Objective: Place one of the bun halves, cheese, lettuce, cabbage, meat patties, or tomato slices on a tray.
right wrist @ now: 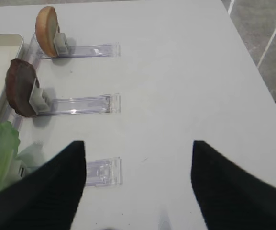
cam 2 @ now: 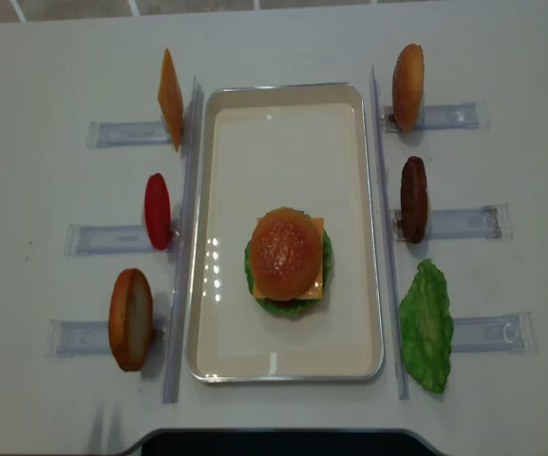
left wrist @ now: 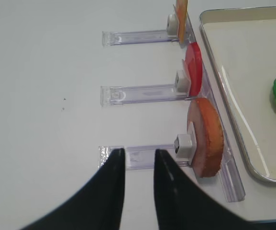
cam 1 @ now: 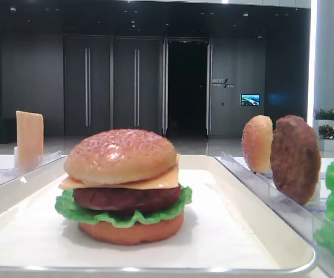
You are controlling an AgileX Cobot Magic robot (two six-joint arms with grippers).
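On the white tray [cam 2: 283, 142] stands a stacked burger: a domed golden bun half [cam 2: 285, 249] over cheese [cam 1: 149, 182], a meat patty [cam 1: 126, 198], lettuce [cam 1: 97, 214] and a flat base. Left of the tray, a cheese slice [cam 2: 170, 98], a tomato slice [cam 2: 157, 211] and a bun half [cam 2: 131, 318] stand on edge. To its right are a bun half [cam 2: 407, 86], a patty [cam 2: 413, 199] and a lettuce leaf [cam 2: 426, 326]. My right gripper [right wrist: 138, 143] hangs wide open over bare table beside the lettuce [right wrist: 1, 151]. My left gripper [left wrist: 139, 153], narrowly open and empty, is beside the near bun half [left wrist: 207, 136].
Clear plastic holders [cam 2: 459, 222] lie flat on the white table on both sides of the tray, each with a slider block [left wrist: 184, 143]. Long clear rails [cam 2: 184, 237] run along the tray's sides. The table's right edge [right wrist: 252, 57] is near.
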